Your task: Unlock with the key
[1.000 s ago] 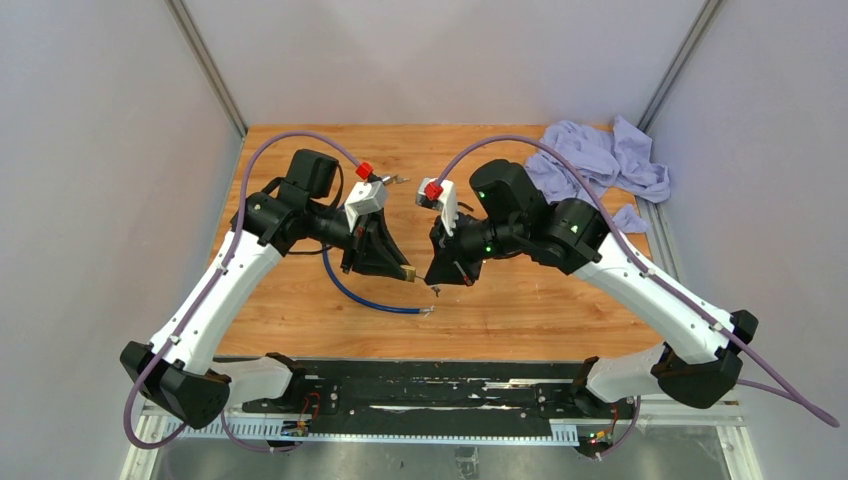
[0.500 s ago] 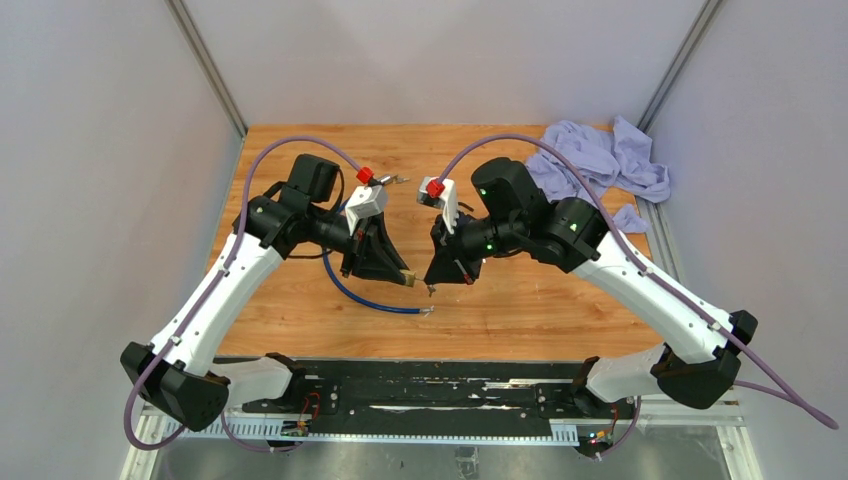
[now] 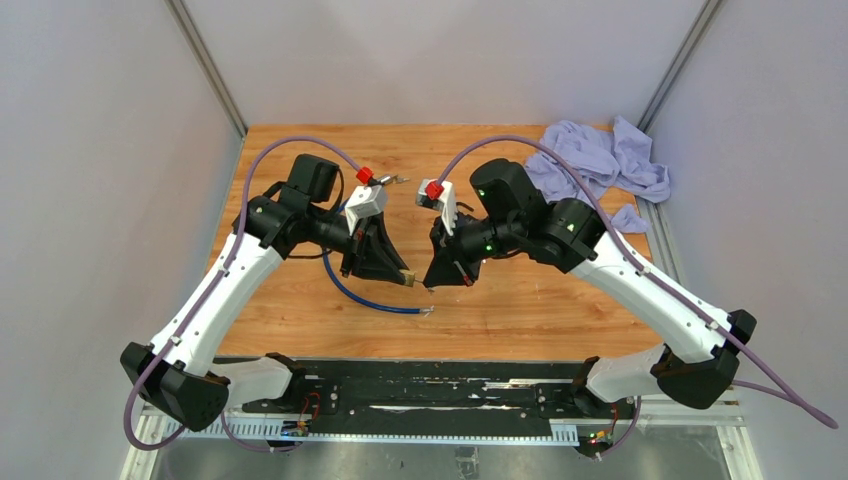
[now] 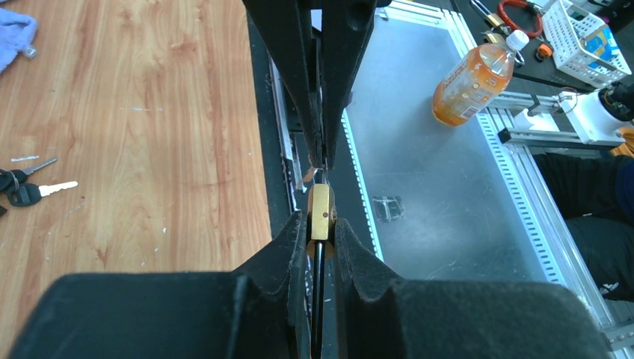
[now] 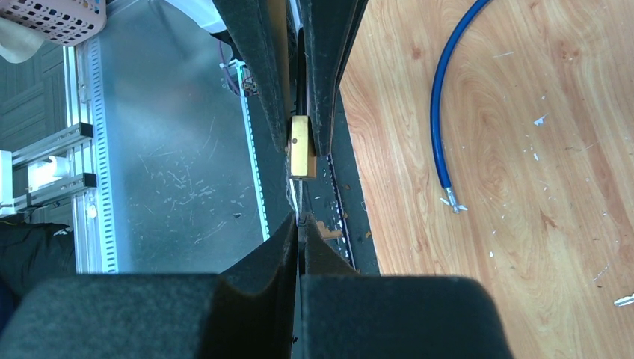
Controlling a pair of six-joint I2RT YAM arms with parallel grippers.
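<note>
The padlock (image 4: 321, 209) is clamped lengthwise in the left gripper (image 4: 321, 226), pointed at the key (image 5: 298, 206) pinched by the right gripper (image 5: 299, 226).

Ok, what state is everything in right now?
brass padlock: clamped in the left gripper.
key: pinched in the shut right gripper, tip at the padlock.
blue cable: loose on the table.
purple cloth: crumpled, far right corner.
spare keys: lying flat.

The small brass padlock (image 4: 321, 213) was raised, edge-on, above the table's near centre. The thin key (image 5: 299, 207) pointed at its end, just beside it.
</note>
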